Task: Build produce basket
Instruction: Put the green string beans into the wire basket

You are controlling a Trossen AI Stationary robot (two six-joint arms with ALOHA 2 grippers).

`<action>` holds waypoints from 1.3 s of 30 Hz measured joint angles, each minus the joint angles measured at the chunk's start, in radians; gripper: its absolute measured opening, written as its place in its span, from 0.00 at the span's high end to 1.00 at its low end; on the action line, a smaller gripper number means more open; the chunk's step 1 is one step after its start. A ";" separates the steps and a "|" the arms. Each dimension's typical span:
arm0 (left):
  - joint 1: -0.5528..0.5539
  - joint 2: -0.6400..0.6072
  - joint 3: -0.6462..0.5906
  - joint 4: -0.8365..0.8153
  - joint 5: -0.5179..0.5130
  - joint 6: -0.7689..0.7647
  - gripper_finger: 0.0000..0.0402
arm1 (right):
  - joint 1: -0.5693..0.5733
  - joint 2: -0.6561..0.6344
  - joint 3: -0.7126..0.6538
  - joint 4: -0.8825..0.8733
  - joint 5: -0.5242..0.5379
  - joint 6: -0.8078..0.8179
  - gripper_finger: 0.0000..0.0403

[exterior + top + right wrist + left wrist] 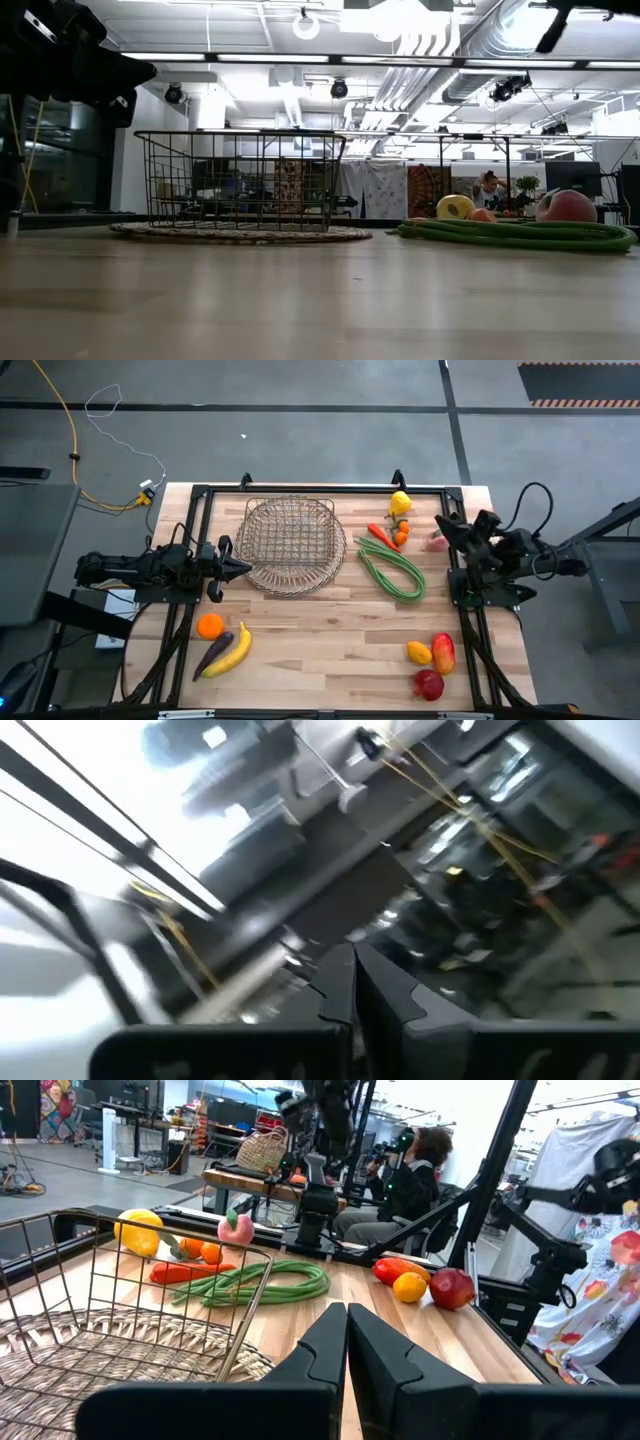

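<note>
The wire basket stands on a round woven mat at the table's far middle; it also shows in the low view and in the left wrist view. Long green beans, a red chilli, two small orange fruits and a yellow fruit lie right of it. An orange, an eggplant and a banana lie near left. My left gripper is shut and empty, left of the basket. My right gripper is shut and empty at the right edge, raised.
A lemon, a red apple and a long red-and-yellow fruit lie at the near right. A pink peach-like fruit lies under the right arm. The table's black frame rails run along its edges. A person sits beyond the table.
</note>
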 joint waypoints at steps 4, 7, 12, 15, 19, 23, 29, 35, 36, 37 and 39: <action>0.000 0.000 0.000 0.010 0.000 0.000 0.99 | 0.000 0.122 0.132 -0.184 0.036 -0.047 1.00; 0.000 0.000 0.000 0.032 -0.005 0.000 0.99 | 0.000 0.197 0.212 -0.320 0.052 -0.061 1.00; 0.000 0.000 0.000 0.186 -0.049 0.000 0.99 | 0.000 0.282 0.293 -0.416 0.088 -0.011 1.00; 0.000 0.000 0.000 0.273 -0.069 -0.009 0.99 | 0.000 0.306 0.314 -0.412 0.094 -0.002 1.00; 0.000 0.017 0.001 0.446 -0.146 -0.081 0.99 | 0.000 0.318 0.321 -0.413 0.094 -0.006 1.00; 0.000 0.079 0.060 0.516 -0.244 -0.185 0.99 | 0.000 0.317 0.321 -0.411 0.095 -0.007 1.00; 0.000 0.326 0.376 0.222 -0.168 -0.092 0.99 | 0.000 0.316 0.321 -0.410 0.094 -0.091 1.00; 0.000 0.531 0.668 -0.183 -0.146 0.017 0.99 | 0.000 0.316 0.321 -0.419 0.090 -0.137 1.00; 0.000 0.546 0.682 -0.192 -0.147 0.022 0.99 | 0.000 0.316 0.321 -0.420 0.090 -0.142 1.00; 0.000 0.556 0.690 -0.183 -0.147 0.024 0.99 | 0.000 0.316 0.321 -0.423 0.090 -0.149 1.00; 0.000 0.564 0.694 -0.146 -0.147 0.025 0.99 | 0.000 0.316 0.321 -0.437 0.090 -0.156 1.00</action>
